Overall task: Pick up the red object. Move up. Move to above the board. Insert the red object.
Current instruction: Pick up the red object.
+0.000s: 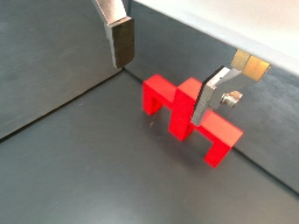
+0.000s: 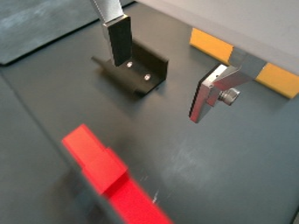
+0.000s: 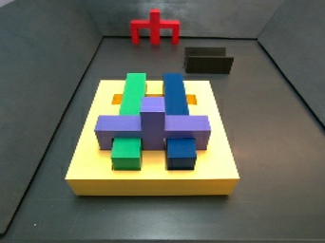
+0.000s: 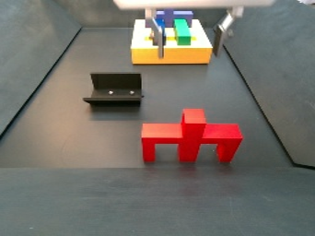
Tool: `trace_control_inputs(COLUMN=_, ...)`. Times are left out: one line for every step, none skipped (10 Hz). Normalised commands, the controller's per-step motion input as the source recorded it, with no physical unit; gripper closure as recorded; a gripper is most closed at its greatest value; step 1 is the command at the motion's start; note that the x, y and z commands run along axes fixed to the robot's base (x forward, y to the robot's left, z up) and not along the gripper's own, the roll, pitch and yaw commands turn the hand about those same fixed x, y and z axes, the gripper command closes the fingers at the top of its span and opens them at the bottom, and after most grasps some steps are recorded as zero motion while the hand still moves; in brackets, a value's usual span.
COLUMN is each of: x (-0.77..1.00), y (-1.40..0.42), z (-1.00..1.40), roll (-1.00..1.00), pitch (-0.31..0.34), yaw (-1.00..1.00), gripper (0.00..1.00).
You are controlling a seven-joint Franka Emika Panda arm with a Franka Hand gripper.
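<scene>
Red object (image 4: 191, 137) stands upright on the dark desk (image 4: 74, 129), free of any grip, a comb-like piece with legs pointing down and one taller prong rising from its middle; in a side view it sits at the near edge of the desk, in a side view (image 3: 152, 29) it stands against the far wall. Both wrist views show it too, lying below the fingers (image 1: 121, 41) with open desk around it (image 2: 111, 175). The gripper (image 4: 187, 28) hangs high above the desk, short of the board (image 4: 171, 41), its fingers spread wide and holding nothing; in a wrist view the gripper (image 2: 163, 74) shows one silver plate with a dark pad and the other plate well apart from it. The board (image 3: 154, 138) is a yellow slab carrying a purple cross block (image 3: 152, 123), with a green bar (image 3: 128, 119) and a blue bar (image 3: 177, 119) running through it. The fixture (image 4: 113, 88), a dark L-shaped bracket, stands on the desk between the board and the red object, off toward one side wall; it also shows (image 3: 210, 62) near the red piece and appears between the fingers in a wrist view (image 2: 135, 72), though it rests on the desk below them
</scene>
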Motion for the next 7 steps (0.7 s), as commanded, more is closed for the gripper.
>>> trace_control_inputs(x=0.08, y=0.85, z=-0.20, roll=-0.04, pitch=0.000, yaw=-0.01, gripper=0.00)
trace_control_inputs(x=0.17, y=0.81, z=-0.19, roll=-0.04, pitch=0.023, yaw=-0.01, gripper=0.00)
trace_control_inputs(x=0.16, y=0.66, z=-0.25, roll=-0.03, pitch=0.007, yaw=0.00, gripper=0.00)
trace_control_inputs(x=0.17, y=0.53, z=-0.26, roll=0.00, pitch=0.010, yaw=0.00, gripper=0.00)
trace_control_inputs(x=0.00, y=0.44, z=-0.33, roll=-0.03, pitch=0.000, yaw=-0.08, gripper=0.00)
trace_control_inputs(x=-0.02, y=0.23, z=-0.38, roll=-0.04, pitch=0.000, yaw=-0.18, gripper=0.00)
trace_control_inputs(x=0.00, y=0.17, z=-0.33, roll=-0.02, pitch=0.000, yaw=-0.16, gripper=0.00)
